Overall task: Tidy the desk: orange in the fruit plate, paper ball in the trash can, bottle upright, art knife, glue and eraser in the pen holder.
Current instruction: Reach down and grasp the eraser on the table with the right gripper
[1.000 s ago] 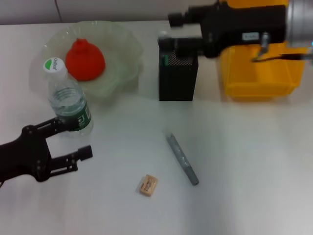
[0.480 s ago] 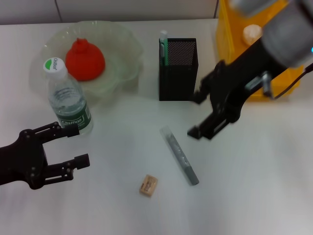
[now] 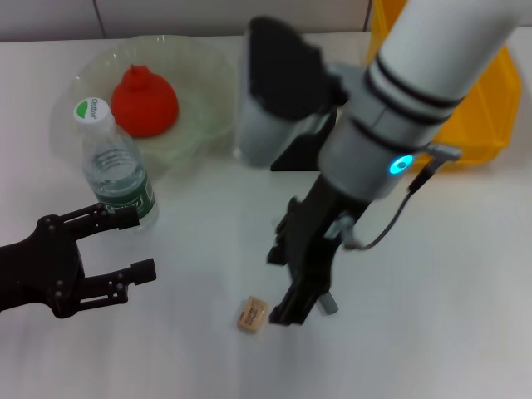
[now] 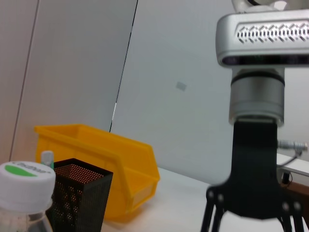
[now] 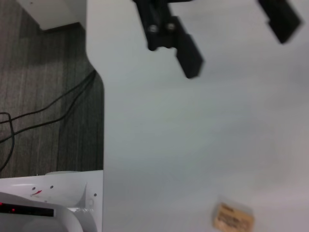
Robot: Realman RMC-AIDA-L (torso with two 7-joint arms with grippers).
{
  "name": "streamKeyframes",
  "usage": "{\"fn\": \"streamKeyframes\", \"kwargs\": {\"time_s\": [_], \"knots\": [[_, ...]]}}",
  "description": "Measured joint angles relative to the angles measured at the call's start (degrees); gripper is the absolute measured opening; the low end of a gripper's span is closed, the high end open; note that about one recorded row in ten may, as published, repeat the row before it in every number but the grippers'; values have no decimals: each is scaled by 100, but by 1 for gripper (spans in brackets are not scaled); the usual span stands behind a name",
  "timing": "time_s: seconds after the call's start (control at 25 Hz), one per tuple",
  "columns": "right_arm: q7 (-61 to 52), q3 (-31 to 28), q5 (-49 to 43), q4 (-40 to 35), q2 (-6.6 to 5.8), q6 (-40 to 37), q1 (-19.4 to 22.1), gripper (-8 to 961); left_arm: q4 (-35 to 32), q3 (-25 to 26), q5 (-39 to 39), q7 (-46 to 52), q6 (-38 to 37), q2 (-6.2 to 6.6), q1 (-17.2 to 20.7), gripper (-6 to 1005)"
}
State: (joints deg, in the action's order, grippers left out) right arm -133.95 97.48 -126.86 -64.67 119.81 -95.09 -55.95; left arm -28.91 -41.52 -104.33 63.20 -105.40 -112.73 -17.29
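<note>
The tan eraser [image 3: 252, 315] lies on the white table near the front; it also shows in the right wrist view [image 5: 233, 218]. My right gripper [image 3: 281, 286] is open, points down and hangs just right of the eraser, over the grey art knife, of which only the near end [image 3: 330, 304] shows. Its dark fingers [image 5: 179, 44] show spread apart. The bottle [image 3: 116, 170] stands upright at the left. My left gripper [image 3: 133, 243] is open and empty just in front of it. The orange [image 3: 145, 101] sits in the clear fruit plate [image 3: 208, 71]. The black mesh pen holder [image 4: 79, 193] is mostly hidden behind my right arm in the head view.
The yellow bin [image 3: 490, 108] stands at the back right, also in the left wrist view [image 4: 106, 159]. A green-and-white tip [image 4: 47, 158] stands in the pen holder. The table's edge and the floor with cables [image 5: 48, 106] show in the right wrist view.
My right arm has swung from over the pen holder and bin forward and down over the knife, beside the eraser. The left gripper has barely moved.
</note>
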Motion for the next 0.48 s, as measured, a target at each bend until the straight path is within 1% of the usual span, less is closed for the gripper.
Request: {"fn": "streamKeyframes", "kwargs": {"time_s": [0.04,0.16,0.2,0.24,0.32,0.36,0.4,0.44,0.48], "knots": [[0,0,0,0,0,0,0,784,0,0,0,0,0,0,0,802],[-28,461,191,175,7,431,-32,783,0,10,0,0,12,7,5,802],[-109,736,240,274,7,742,-43,783,0,8,0,0,24,9,11,802],[-109,736,240,274,7,742,-43,783,0,8,0,0,24,9,11,802],[-205,954,250,382,8,1049,-44,783,0,2,0,0,35,9,18,802],[-282,1104,260,448,8,1239,-42,783,0,-1,0,0,38,9,23,802],[-465,1376,281,536,8,1561,-38,782,0,-3,0,0,41,9,30,802],[-465,1376,281,536,8,1561,-38,782,0,-2,0,0,42,9,36,802],[-551,1525,289,577,8,1720,-36,782,0,1,0,-1,42,8,42,802]]}}
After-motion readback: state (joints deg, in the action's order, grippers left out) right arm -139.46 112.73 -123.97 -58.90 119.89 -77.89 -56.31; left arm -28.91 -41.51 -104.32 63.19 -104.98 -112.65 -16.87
